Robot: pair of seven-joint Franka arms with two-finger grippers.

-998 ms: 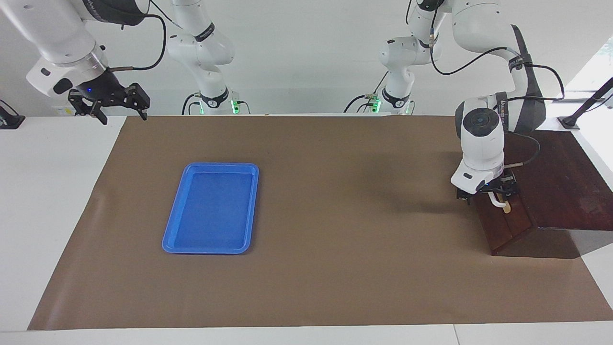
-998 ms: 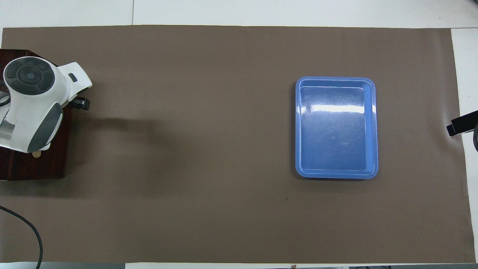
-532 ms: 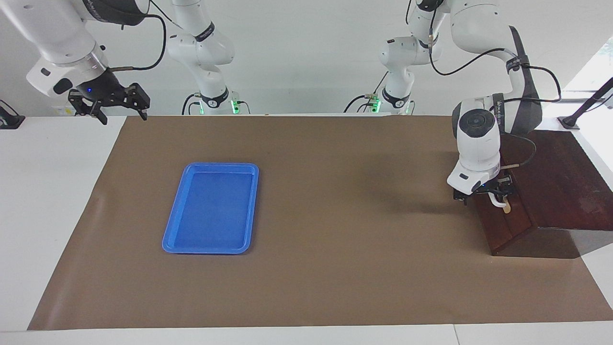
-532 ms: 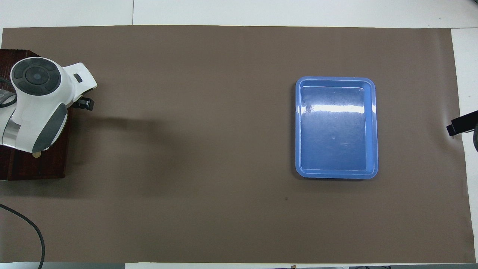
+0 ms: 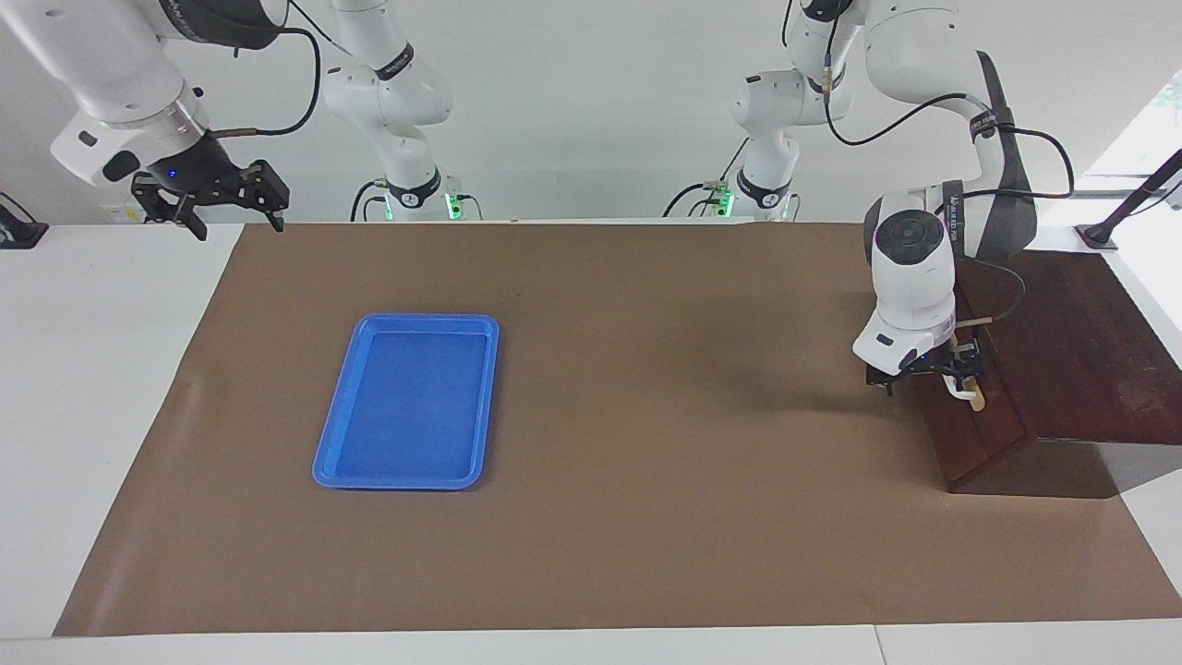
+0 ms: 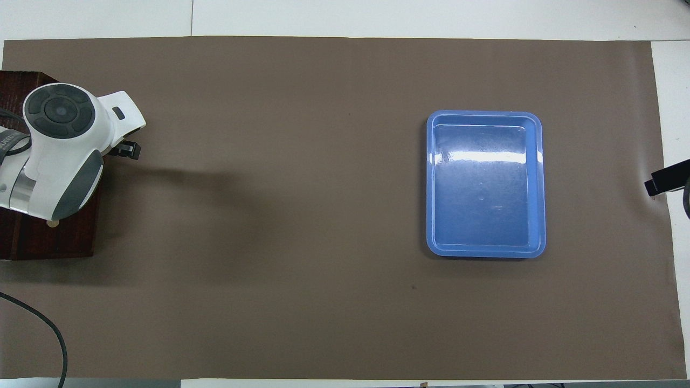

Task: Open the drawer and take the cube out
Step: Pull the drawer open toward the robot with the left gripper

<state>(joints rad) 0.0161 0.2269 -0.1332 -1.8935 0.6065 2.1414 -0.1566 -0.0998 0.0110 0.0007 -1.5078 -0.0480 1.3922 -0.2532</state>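
Left gripper (image 5: 923, 379) at one drawer (image 5: 979, 420); one tray (image 5: 406, 402)

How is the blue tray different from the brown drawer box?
The tray is bright blue and flat with a low rim; the drawer box is dark reddish-brown wood and stands taller. The tray lies toward the right arm's end of the table, the drawer box at the left arm's end. The left gripper is at the drawer's handle; nothing is near the tray. Both rest on the brown mat.
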